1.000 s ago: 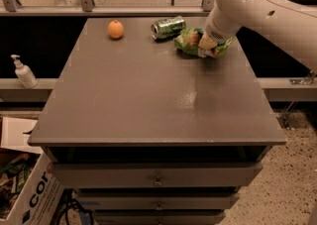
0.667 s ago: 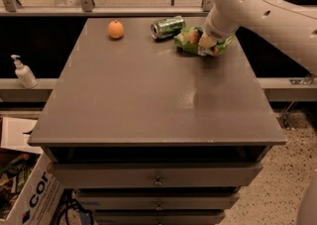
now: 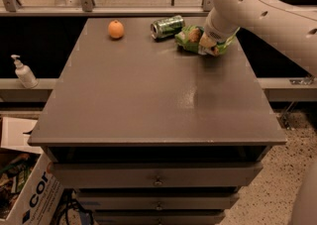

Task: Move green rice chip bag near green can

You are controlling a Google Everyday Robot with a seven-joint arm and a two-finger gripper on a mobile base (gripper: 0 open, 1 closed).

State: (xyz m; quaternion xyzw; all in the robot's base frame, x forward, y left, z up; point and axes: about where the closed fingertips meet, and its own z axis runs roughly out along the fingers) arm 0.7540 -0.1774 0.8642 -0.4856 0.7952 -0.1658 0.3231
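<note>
Three things lie along the far edge of the counter (image 3: pixel 148 100): an orange fruit (image 3: pixel 116 29), the green can (image 3: pixel 167 26) on its side, and just right of it the green rice chip bag (image 3: pixel 187 38), crumpled, light green with tan chip pictures. The gripper (image 3: pixel 208 48) is down on the bag's right part; whether it grips the bag cannot be told.

The green rice chip bag (image 3: pixel 190 38) is light green with tan chip patches. The green can (image 3: pixel 167 26) is shiny green with pale markings and a silver end. A plain orange fruit (image 3: pixel 116 29) sits on the dull grey-brown table (image 3: pixel 148 100). The arm (image 3: pixel 257 6) is cream-white with dark dots, and its gripper (image 3: pixel 208 46) is pale, down on the bag at the table's far right.
</note>
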